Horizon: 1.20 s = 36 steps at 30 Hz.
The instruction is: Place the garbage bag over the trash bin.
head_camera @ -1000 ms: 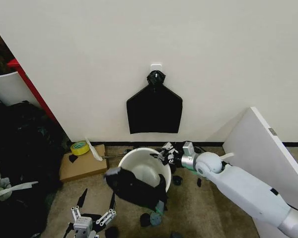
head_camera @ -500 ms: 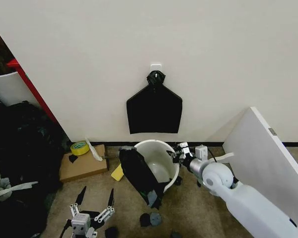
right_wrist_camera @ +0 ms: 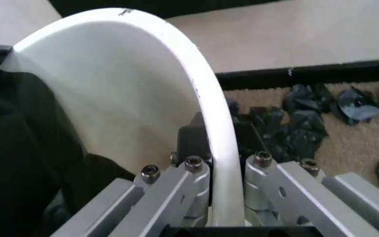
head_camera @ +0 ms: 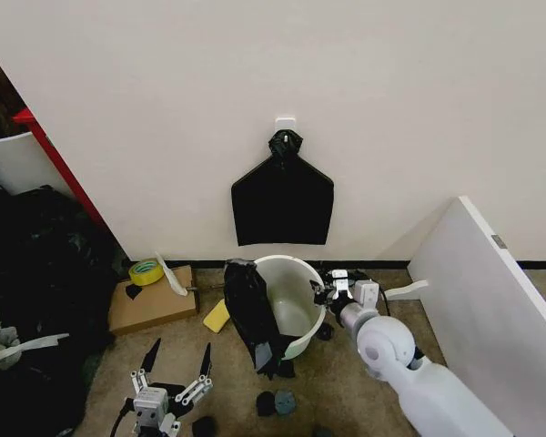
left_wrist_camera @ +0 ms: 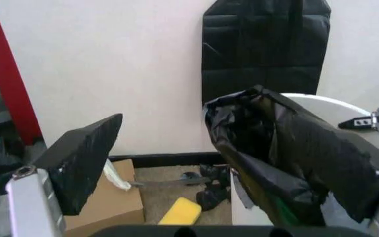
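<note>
The trash bin point(head_camera: 296, 289), white with a cream inside, stands tilted near the wall. The garbage bag point(head_camera: 250, 314) hangs crumpled over the bin's left rim and down its outside. My right gripper point(head_camera: 332, 289) is shut on the bin's right rim; the right wrist view shows its fingers point(right_wrist_camera: 183, 182) on either side of the rim point(right_wrist_camera: 212, 128). My left gripper point(head_camera: 180, 353) hovers higher than the right one, off to the front-left of the bin, open and holding nothing. In the left wrist view the bag point(left_wrist_camera: 288, 148) lies ahead between the spread fingers point(left_wrist_camera: 84, 158).
A flat black bag point(head_camera: 282, 205) hangs on the wall above the bin. A cardboard box point(head_camera: 150, 302) with a yellow tape roll point(head_camera: 146, 270) sits to the left, a yellow sponge point(head_camera: 217, 316) beside the bin. A white board point(head_camera: 491, 291) leans at right. Black scraps point(head_camera: 278, 401) litter the carpet.
The right gripper has pulled the bin back toward the wall and tipped it. The bag has slid from the front rim to the left side. The left gripper has stayed put.
</note>
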### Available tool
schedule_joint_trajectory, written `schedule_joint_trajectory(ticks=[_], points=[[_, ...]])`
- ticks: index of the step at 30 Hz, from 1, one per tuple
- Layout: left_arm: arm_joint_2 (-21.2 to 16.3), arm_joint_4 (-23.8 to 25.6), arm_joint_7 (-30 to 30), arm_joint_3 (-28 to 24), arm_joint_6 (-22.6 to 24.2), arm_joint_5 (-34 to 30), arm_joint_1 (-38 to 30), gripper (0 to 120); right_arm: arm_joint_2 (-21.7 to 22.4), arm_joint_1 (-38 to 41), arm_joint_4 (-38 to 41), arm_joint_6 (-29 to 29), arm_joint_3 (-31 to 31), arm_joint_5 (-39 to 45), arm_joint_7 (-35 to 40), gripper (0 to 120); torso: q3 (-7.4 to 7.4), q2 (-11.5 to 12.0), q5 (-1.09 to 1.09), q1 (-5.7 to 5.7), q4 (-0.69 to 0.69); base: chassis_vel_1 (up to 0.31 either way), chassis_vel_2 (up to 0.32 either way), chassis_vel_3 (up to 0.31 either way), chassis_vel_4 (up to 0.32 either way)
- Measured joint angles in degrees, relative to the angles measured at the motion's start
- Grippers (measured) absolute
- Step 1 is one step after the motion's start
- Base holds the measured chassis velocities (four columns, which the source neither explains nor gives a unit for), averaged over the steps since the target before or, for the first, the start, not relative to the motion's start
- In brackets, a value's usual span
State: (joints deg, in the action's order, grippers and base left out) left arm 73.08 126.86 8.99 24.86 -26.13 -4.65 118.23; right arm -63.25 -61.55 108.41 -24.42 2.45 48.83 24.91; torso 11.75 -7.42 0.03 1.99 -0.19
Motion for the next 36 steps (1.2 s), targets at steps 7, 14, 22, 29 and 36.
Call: schedule_joint_trajectory(ticks=[7, 14, 22, 29, 36], points=[[-0.09, 0.4, 0.0, 0.73, -0.03, -1.13, 0.08, 100, -2.96, -2.06, -0.08, 0.42, -0.51, -1.88, 3.46, 1, 0.0, 0.0, -0.01, 0.0, 0.0, 0.0, 0.0, 0.0, 0.0], [-0.37, 0.72, 0.16, 1.43, 0.04, -2.06, 0.78, 100, -6.04, -3.18, -2.43, 0.59, -0.84, -4.26, 3.66, 1, 0.0, 0.0, 0.01, 0.0, 0.0, 0.0, 0.0, 0.0, 0.0], [-0.18, 0.91, 0.47, 1.44, -0.28, -1.68, 0.59, 100, -5.34, -3.8, -3.31, 2.08, -1.21, -4.6, 1.92, 10, 0.0, 0.0, 0.01, 0.0, 0.0, 0.0, 0.0, 0.0, 0.0], [-0.12, 1.09, 0.92, 1.32, -0.61, -1.38, 1.05, 100, -4.21, -5.18, 0.45, 2.66, 0.07, -5.73, 1.66, 34, 0.01, 0.0, 0.02, 0.0, 0.0, 0.0, 0.0, 0.0, 0.0], [-0.41, 0.69, 0.99, 1.14, -0.58, -1.43, 0.67, 100, -1.8, -8.34, 6.71, 2.32, 3.87, -8.35, 2.19, 60, 0.01, 0.0, 0.02, 0.0, 0.0, 0.0, 0.0, 0.0, 0.0]])
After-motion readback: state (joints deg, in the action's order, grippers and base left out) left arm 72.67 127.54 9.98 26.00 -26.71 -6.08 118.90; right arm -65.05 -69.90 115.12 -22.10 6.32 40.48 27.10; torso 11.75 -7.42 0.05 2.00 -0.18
